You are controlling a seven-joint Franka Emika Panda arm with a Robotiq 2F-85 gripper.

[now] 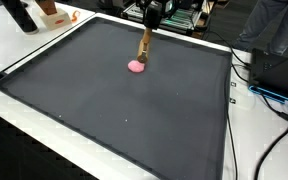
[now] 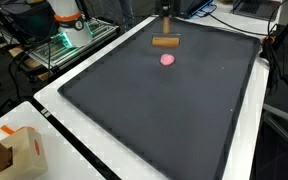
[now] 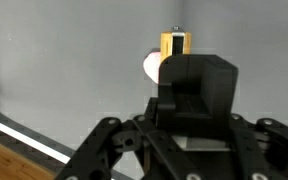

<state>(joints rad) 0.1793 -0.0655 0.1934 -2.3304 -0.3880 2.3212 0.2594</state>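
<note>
A wooden roller is held over the black mat (image 1: 104, 110), with a small pink ball (image 1: 136, 66) just beside its long side. Both exterior views show them near the mat's far edge: the roller (image 2: 165, 42), the ball (image 2: 167, 59). My gripper (image 1: 154, 14) holds the roller by its handle; only its tip (image 2: 166, 12) shows at the frame's top. In the wrist view the fingers (image 3: 192, 80) stand together as one dark mass, hiding most of the roller (image 3: 174, 42); the ball (image 3: 152, 65) peeks out at its left.
A white table border (image 2: 54, 110) surrounds the mat. Cables and a black box (image 1: 279, 70) lie at one side. A cardboard box (image 2: 19, 150) stands at a corner. The robot base (image 2: 69, 20) and electronics stand behind the mat.
</note>
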